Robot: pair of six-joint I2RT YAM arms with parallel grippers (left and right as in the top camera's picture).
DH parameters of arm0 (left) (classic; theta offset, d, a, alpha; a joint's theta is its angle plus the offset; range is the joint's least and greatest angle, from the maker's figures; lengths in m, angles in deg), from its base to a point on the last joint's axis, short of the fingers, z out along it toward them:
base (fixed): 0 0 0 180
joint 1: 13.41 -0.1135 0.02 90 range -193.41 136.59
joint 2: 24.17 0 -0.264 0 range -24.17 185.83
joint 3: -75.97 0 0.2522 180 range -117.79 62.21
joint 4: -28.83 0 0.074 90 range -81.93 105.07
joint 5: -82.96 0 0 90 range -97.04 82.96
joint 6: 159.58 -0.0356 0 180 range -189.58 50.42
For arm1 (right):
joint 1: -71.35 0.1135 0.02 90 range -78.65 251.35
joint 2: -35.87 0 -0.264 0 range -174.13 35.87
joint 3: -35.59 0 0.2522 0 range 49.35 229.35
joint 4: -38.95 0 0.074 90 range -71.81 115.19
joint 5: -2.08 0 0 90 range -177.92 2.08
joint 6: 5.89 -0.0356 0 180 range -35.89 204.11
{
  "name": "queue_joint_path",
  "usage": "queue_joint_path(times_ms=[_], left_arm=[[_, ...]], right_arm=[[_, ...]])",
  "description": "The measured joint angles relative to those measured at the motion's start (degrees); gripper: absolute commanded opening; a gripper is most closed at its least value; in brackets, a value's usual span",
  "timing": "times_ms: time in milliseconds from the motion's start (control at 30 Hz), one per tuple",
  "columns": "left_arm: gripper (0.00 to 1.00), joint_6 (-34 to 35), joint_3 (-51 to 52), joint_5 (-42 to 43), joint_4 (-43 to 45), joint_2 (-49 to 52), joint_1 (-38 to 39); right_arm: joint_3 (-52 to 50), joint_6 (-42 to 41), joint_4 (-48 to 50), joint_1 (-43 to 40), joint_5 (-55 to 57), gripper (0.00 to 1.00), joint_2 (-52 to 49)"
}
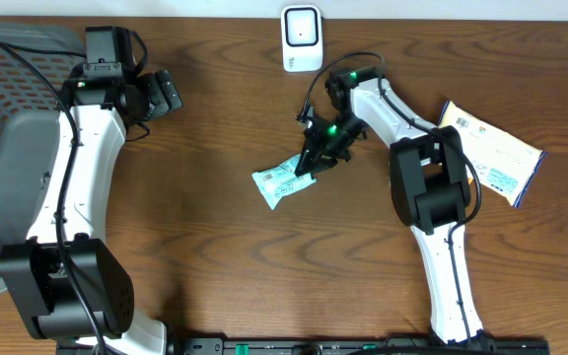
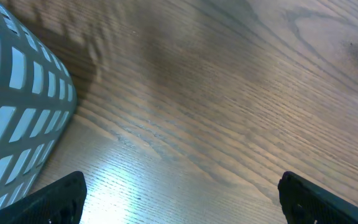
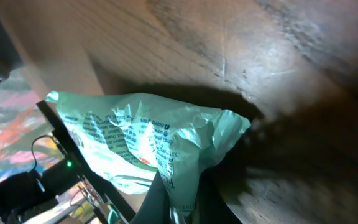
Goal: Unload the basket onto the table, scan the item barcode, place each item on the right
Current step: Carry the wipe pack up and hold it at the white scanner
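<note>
Our R gripper is pinched tight on the upper-right edge of the mint-green plastic packet. The wrist view shows the film bunched between the two fingers, so we read it as a grip, not just a touch. The packet sits mid-table, its far end apparently resting on the wood table, well short of the white barcode scanner at the far edge. Holding it by an edge makes sense, since that leaves the printed face free to show the scanner. We can't tell which side has the barcode. L gripper is spread wide w/ nothing in it, beside the grey mesh basket, clear of the R arm's path. A second pkg, white w/ blue trim, lies far right. Next, prob.: lift & tilt toward the scanner.
</note>
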Motion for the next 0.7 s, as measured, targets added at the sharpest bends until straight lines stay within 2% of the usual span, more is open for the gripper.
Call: queue_joint_path(times_ms=[167,500,700], left_arm=[[0.98,0.00,0.00,0.00,0.00,0.00,0.00],[0.98,0.00,0.00,0.00,0.02,0.00,0.00],[0.98,0.00,0.00,0.00,0.00,0.00,0.00]], right_arm=[[-1.01,3.52,-1.64,-1.73,-2.49,0.01,3.50],[-1.03,5.92,-2.93,-8.98,-9.38,0.01,22.56],[-1.03,5.03,-5.70,-14.56,-11.50,0.01,25.97]])
